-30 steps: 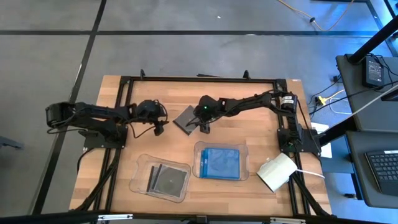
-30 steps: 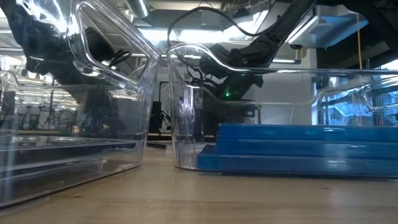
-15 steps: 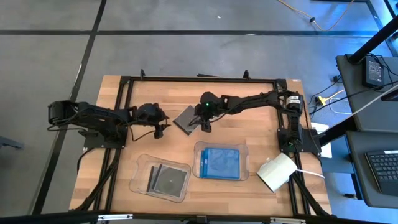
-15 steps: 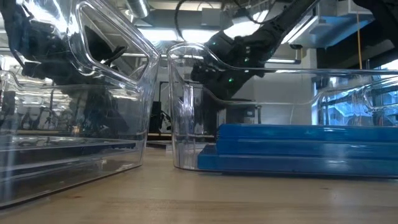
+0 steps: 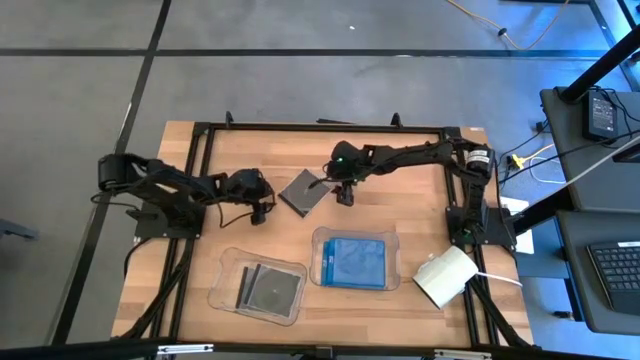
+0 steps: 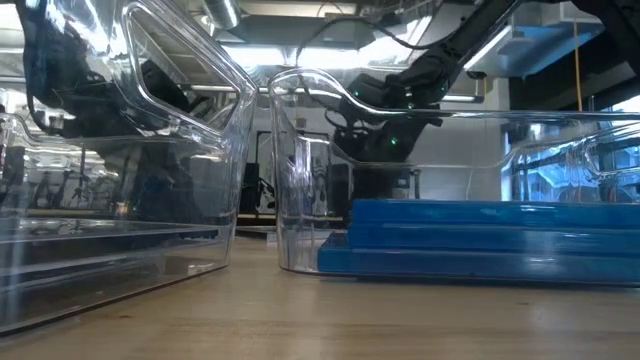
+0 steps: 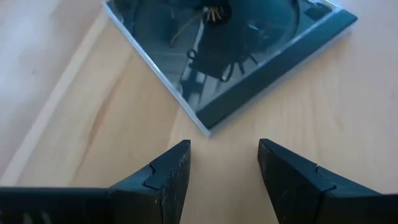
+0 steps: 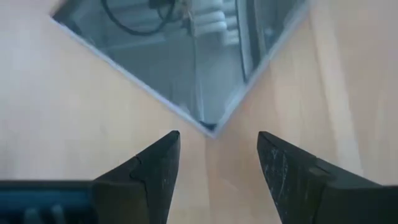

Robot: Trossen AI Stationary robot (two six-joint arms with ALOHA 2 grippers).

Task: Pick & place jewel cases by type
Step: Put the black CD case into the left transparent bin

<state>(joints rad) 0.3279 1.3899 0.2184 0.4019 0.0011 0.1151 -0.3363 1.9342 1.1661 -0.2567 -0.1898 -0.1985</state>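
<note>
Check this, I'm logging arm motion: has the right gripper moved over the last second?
Yes. In the high view the right gripper has backed off the dark jewel case, toward the table's right side.

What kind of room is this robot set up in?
Probably a lab or workshop: a wooden table on bare grey floor, a desk with a laptop beside it, and cables trailing across the floor.

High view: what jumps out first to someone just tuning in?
The dark jewel case lying flat mid-table, flanked by the left gripper and right gripper, both open and empty. Nearer the front edge, one clear tray holds dark cases, another the blue cases.
</note>
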